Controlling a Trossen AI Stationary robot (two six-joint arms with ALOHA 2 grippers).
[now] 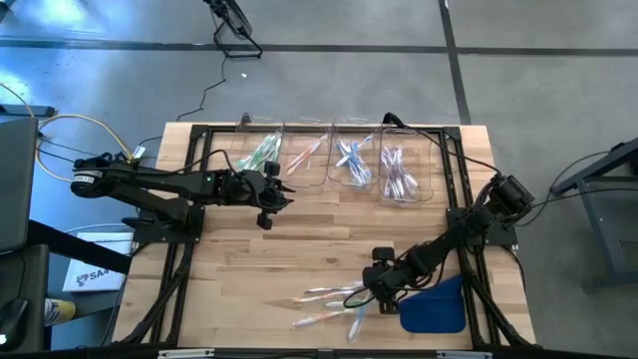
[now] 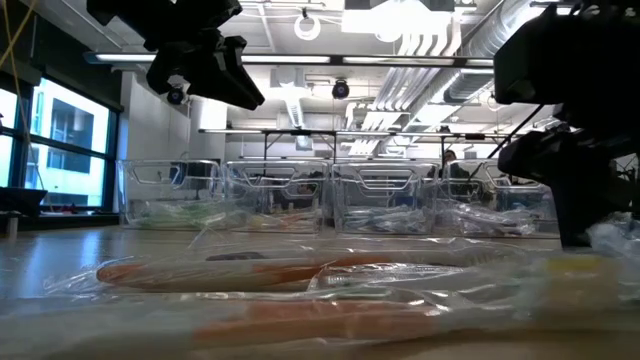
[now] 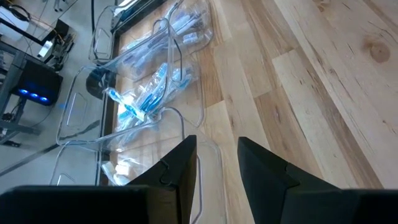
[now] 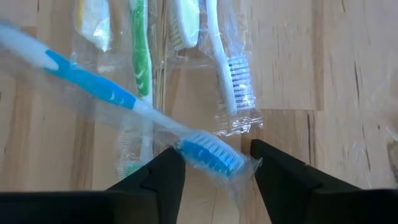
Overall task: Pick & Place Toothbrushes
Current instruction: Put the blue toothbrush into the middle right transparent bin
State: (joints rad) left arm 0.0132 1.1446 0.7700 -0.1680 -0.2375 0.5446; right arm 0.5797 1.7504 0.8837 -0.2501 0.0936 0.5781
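Several wrapped toothbrushes point(image 1: 329, 302) lie loose on the table near its near edge. In the right wrist view a blue toothbrush point(image 4: 93, 81) in a clear wrapper lies slantwise over a green toothbrush point(image 4: 140, 59) and white ones. My right gripper point(image 1: 384, 289) point(image 4: 217, 177) is open and low over this pile. Its fingers stand on either side of the blue brush's bristle head point(image 4: 208, 151). My left gripper point(image 1: 269, 194) point(image 3: 217, 168) is open and empty, raised above the table just in front of the clear bins.
Four clear bins stand in a row at the far edge, holding green point(image 1: 261, 155), pink-orange point(image 1: 304, 155), blue point(image 1: 354, 160) and purple point(image 1: 399, 170) brushes. A blue plastic scoop lies right of the pile. Bare wood point(image 1: 319, 234) lies between pile and bins.
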